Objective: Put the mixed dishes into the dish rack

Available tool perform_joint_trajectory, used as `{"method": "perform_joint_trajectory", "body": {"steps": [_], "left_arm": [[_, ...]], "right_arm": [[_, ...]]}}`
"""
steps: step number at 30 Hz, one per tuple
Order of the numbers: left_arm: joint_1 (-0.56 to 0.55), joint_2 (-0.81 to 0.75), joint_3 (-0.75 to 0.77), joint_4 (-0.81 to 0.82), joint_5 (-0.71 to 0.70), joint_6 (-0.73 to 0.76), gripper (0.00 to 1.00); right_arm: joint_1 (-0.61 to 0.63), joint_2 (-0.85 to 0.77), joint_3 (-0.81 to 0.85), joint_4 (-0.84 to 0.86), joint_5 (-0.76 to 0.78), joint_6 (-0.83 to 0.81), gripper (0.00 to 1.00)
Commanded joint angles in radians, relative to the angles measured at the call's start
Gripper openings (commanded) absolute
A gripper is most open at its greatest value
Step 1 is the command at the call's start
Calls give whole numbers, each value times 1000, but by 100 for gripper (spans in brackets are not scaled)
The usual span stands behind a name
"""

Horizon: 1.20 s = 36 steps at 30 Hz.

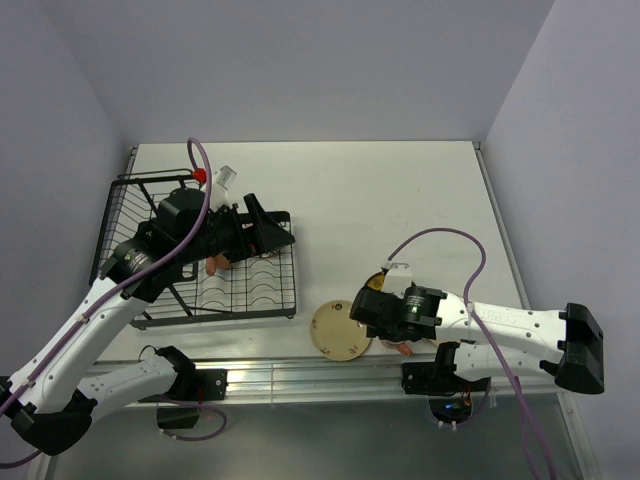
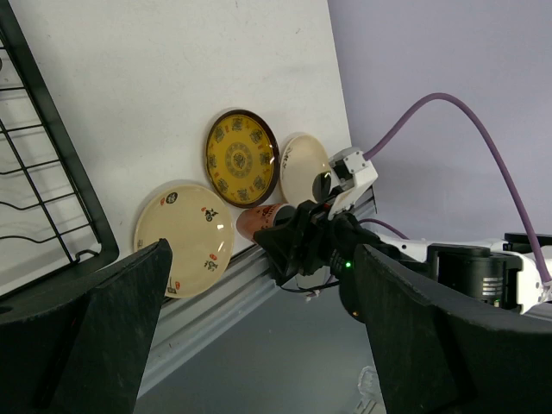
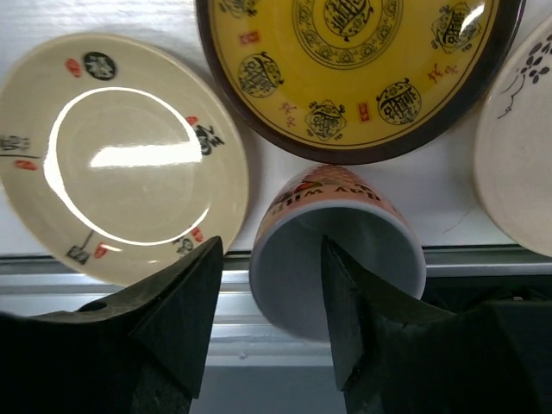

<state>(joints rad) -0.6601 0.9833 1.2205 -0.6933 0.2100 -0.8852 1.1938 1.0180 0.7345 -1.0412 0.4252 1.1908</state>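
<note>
Mug (image 3: pixel 341 207): pinkish-orange outside with printed lettering, pale grey-white inside. It stands upright with the mouth facing up. In the top view it sits at about 5 o'clock on the table (image 1: pixel 380 190), its mouth just short of the metal rail (image 3: pixel 26 276).

Around it:
- Yellow plate (image 3: pixel 358 78), dark rim with black medallion pattern, at 12 o'clock of the mug, rim just beside it.
- Cream plate (image 3: pixel 129 159), small red and black marks, at 10 o'clock, close to the mug.
- Second cream plate (image 3: pixel 522 147) at 2 o'clock, cut by the frame edge.
- All three lie flat and crowd the mug on its far side.
- Dish rack (image 1: pixel 215 314), black wire, at 9 o'clock on the table, well apart from these dishes.

Right gripper (image 3: pixel 272 246): low over the near edge. Its jaws are part-spread and straddle the mug's rim, one finger outside the wall and one over the mouth. A gap shows on the outer side; no pinch seen.

Left gripper (image 2: pixel 263 246): above the rack's inner edge, facing the dishes. Its jaws are spread wide with nothing between them.
</note>
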Motion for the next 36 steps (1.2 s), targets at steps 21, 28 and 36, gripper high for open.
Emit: {"method": "perform_joint_trajectory", "body": {"steps": [21, 28, 36], "left_arm": [[-38, 9, -38, 57, 22, 69, 93], [-67, -34, -126, 213, 142, 137, 93], [-81, -156, -309, 569, 325, 134, 97]], "right_arm": [[15, 11, 54, -80, 145, 52, 0], [1, -108, 280, -126, 143, -80, 0], [-224, -216, 433, 165, -256, -359, 0]]}}
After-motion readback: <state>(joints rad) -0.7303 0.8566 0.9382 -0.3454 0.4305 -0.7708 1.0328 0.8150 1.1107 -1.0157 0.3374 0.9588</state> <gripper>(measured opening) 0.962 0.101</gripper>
